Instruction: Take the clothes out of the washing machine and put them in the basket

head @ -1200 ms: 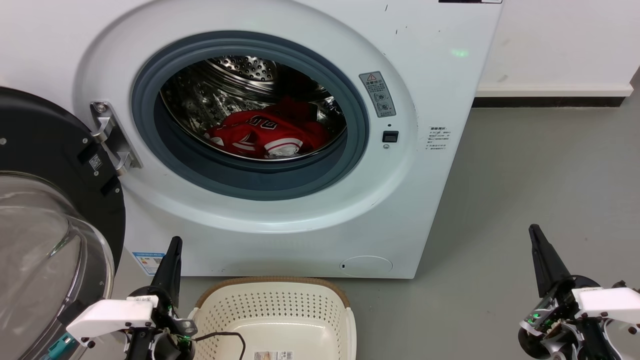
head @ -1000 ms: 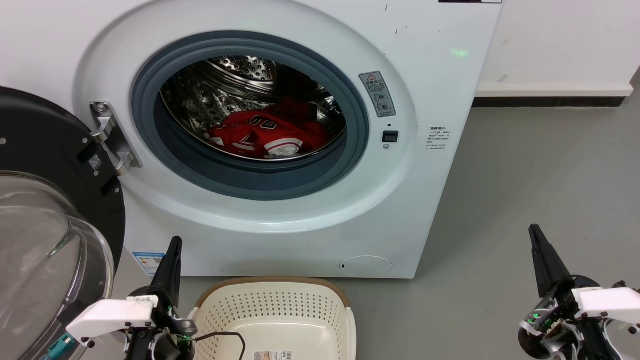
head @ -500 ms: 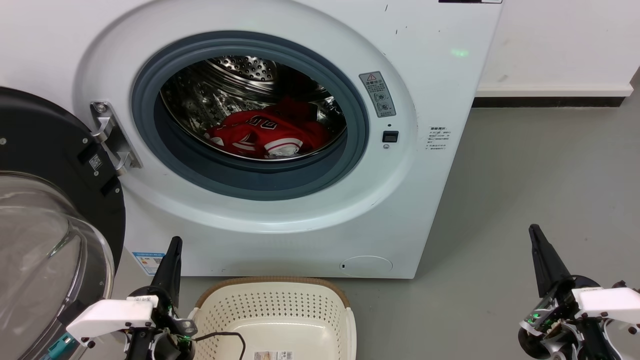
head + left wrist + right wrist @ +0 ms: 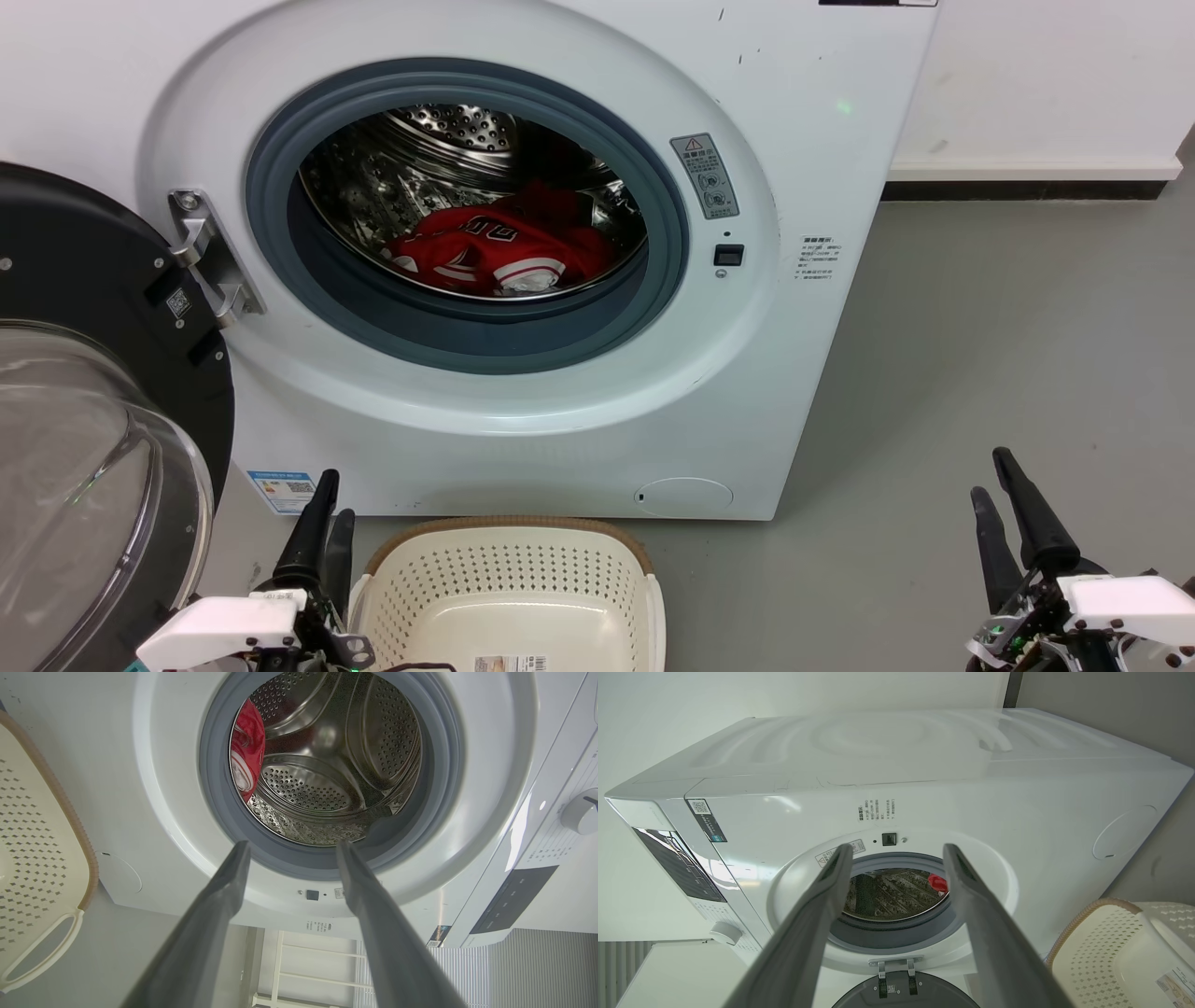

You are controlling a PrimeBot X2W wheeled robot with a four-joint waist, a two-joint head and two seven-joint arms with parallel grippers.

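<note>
Clothes [image 4: 495, 247] inside the washing machine [image 4: 803, 168]
Our left gripper [image 4: 334, 509], fingers parted and bare, sits by the basket [image 4: 509, 571]; the red clothes look soft and light, so we'd pinch a raised fold; our right gripper [image 4: 990, 474] is parted too, holding nothing.

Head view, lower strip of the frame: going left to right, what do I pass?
glass door, swung open → left gripper, fingers apart → basket → right gripper, fingers apart
</note>
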